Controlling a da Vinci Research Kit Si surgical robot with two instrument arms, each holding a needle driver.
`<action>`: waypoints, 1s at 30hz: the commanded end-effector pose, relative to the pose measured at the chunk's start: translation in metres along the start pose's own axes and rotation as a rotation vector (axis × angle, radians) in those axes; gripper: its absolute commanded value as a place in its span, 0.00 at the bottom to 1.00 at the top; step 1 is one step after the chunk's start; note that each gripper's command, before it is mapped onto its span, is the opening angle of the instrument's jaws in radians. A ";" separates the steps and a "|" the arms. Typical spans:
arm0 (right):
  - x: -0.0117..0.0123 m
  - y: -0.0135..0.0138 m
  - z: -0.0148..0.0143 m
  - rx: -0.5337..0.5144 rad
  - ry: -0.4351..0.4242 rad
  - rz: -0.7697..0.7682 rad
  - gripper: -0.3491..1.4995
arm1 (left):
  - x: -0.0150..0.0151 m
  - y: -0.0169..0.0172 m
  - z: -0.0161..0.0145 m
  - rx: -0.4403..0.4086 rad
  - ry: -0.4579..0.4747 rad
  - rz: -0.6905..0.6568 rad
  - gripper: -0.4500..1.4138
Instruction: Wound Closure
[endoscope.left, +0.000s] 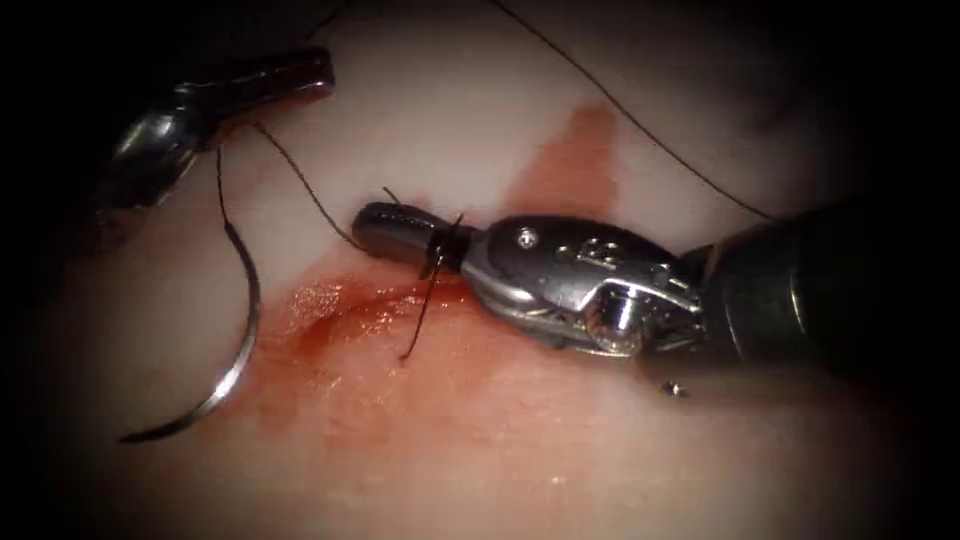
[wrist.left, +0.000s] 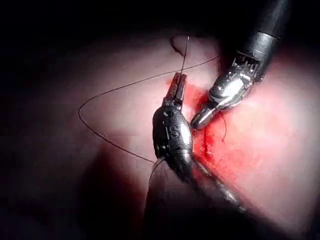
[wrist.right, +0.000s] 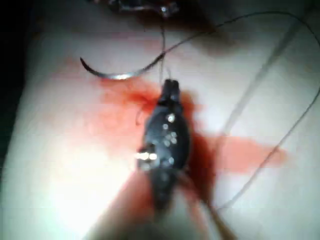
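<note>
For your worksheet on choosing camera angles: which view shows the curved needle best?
The endoscope view: the needle shows its whole curve, hanging left of the cut, free of the tissue. The right wrist view shows most of its arc; in the left wrist view I cannot make it out.

Dark surround; bright light at centre.

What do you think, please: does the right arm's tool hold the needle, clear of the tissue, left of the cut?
Not quite: no tool holds the needle, which hangs on its thread, as the endoscope view shows. It is indeed clear of the tissue, left of the cut.
</note>
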 end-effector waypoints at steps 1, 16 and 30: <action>-0.0010 -0.0010 0.0005 0.003 -0.003 -0.001 0.00 | -0.0006 -0.0008 0.0009 0.002 -0.008 0.002 0.00; -0.0079 -0.0068 -0.0030 -0.075 -0.076 -0.013 0.00 | 0.0015 -0.0089 0.0065 0.050 -0.153 0.136 0.00; -0.0079 -0.0090 -0.0040 -0.030 -0.090 -0.007 0.00 | 0.0072 -0.0129 0.0100 0.073 -0.200 0.231 0.00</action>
